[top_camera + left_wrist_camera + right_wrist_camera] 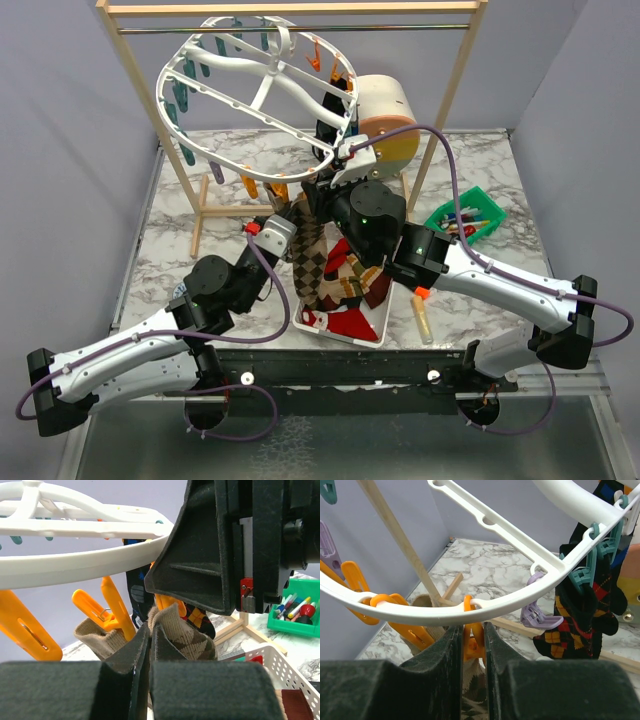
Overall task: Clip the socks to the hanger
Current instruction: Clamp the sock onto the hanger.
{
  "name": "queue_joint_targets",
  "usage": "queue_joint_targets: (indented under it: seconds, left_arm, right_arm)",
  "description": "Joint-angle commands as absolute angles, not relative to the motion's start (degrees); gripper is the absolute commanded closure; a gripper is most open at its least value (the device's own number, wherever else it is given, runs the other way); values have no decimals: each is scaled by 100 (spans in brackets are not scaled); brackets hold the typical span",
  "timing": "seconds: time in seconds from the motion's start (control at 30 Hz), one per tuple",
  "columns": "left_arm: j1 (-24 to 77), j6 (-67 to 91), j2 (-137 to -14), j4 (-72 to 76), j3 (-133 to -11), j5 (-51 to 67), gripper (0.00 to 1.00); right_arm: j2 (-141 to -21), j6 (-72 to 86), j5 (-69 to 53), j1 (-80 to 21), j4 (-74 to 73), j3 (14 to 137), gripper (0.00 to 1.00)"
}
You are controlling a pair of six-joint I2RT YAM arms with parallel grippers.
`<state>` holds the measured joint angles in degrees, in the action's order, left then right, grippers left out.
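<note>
Tan argyle sock [312, 258]: hangs upright over the middle of the desk [470, 160], cuff lifted to the near rim of the hanger, foot trailing toward 6 o'clock into the basket
Cuff: seen from the left wrist, it is bunched just under an orange clip, touching or nearly touching it
Left hand [150, 642]: fingers drawn almost together, pinching the tan cuff between them
Orange clip [472, 647]: hangs from the rim of the hanger, directly above the tan cuff
Right hand [471, 628]: only a narrow gap between the fingers, with the orange clip squeezed in it; the arm reaches in from 4 o'clock
Hanger [75, 565]: white oval frame with cross ribs, tilted, hung from the wooden rack at 12 o'clock of the desk; more orange, teal and purple clips dangle from its rim
Black argyle sock [580, 615]: already held by teal clips [587, 567] on the rim, hanging at 1 o'clock from the right hand, just beside a purple clip [540, 616]
Basket [345, 339]: white, at 6 o'clock between the two arms, with red socks [350, 322] lying in it
Wooden rack [290, 7]: pale frame with a metal rod, standing at the far edge
Green bin [280, 626]: at 3 o'clock of the desk, holding markers
Cream and orange cylinder [385, 110]: behind the hanger at 1 o'clock
</note>
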<state>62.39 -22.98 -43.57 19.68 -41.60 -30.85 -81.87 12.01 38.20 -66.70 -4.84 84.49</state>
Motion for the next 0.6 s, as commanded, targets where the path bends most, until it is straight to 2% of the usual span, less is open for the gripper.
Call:
queue_joint_targets:
  seconds: [0.0, 0.07, 0.23, 0.57]
  left_arm:
    - [6275, -2344, -4392, 2161, -4300, -2944, 100]
    - [6275, -2362, -4401, 2155, -4278, -2953, 100]
    - [6275, -2364, -4391, 2153, -4237, -2962, 100]
    - [6275, -2360, -4360, 2153, -4220, -2986, 100]
  right_arm:
    - [-8247, 1269, 3640, -6697, -672, 8578, 100]
    - [-8205, 1272, 3577, -6697, -652, 8547, 98]
    - [-8117, 1272, 3482, -6697, -595, 8479, 87]
    - [-8095, 1283, 3471, -6697, -615, 8499, 84]
